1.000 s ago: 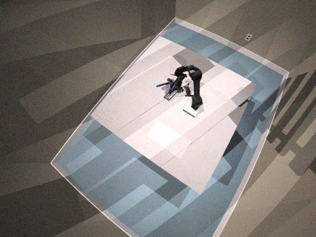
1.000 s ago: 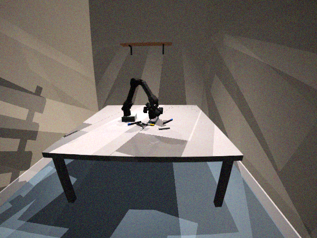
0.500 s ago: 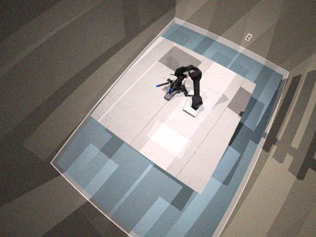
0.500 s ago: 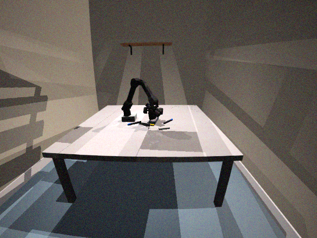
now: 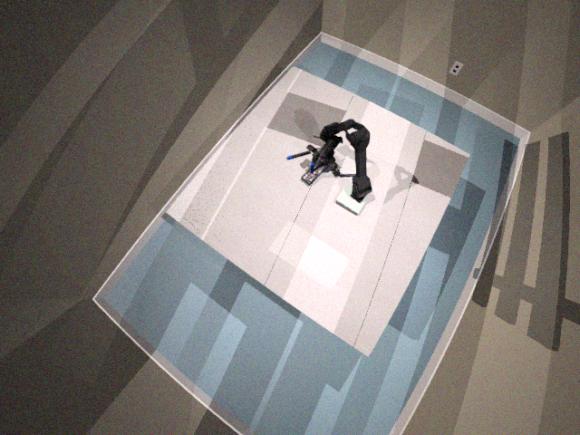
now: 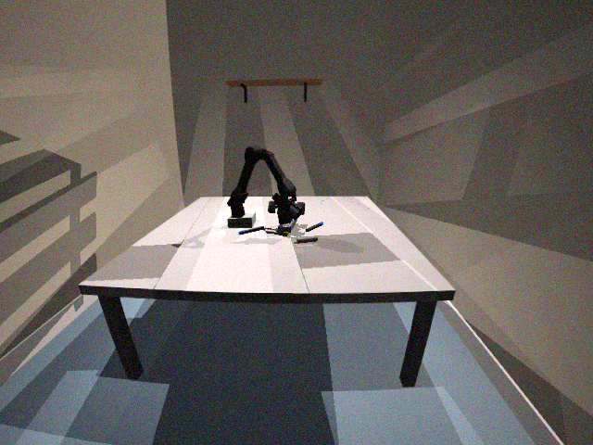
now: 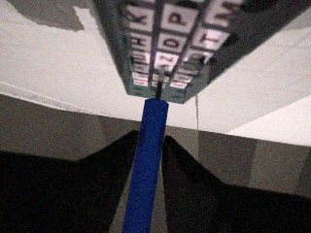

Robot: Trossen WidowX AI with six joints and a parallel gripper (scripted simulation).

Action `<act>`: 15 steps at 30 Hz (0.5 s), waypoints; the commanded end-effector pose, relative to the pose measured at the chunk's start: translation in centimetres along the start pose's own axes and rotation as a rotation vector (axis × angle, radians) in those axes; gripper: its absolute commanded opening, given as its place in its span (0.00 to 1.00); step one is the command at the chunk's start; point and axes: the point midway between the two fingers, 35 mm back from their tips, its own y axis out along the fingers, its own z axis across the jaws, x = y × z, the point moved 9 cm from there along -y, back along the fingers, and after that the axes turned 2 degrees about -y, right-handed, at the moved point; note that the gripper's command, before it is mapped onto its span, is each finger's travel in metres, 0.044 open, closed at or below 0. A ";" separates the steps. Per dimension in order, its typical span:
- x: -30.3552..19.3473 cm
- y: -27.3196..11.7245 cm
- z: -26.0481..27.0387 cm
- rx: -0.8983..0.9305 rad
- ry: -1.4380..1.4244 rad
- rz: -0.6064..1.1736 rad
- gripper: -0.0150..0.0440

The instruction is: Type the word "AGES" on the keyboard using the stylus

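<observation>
The stylus has a blue barrel (image 7: pixel 155 116) (image 5: pixel 312 165) and a thin dark rod with a grey tip (image 7: pixel 161 74). My gripper (image 7: pixel 151 138) is shut on the barrel, one black finger on each side. The keyboard (image 7: pixel 120 55) (image 5: pixel 306 181) lies on the desk under the gripper, with white letter keys in three lines. In the wrist view the tip is over the middle line, at the key just beyond Z (image 7: pixel 165 60), and hides that key's letter. K, P, H, D and T read clearly on nearer keys. Whether the tip touches or presses a key cannot be told.
A dark pen with a blue end (image 5: pixel 299 154) (image 6: pixel 314 226) lies beside the gripper, another (image 6: pixel 251 230) lies on the base side, and a short dark rod (image 6: pixel 306 239) lies near them. A yellow-ended item (image 6: pixel 285 234) is close to the keyboard. The arm's base block (image 5: pixel 348 202) (image 6: pixel 242 221) stands nearby.
</observation>
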 end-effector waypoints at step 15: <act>-3.2 -1.9 0.1 -0.001 -0.006 -0.002 0.39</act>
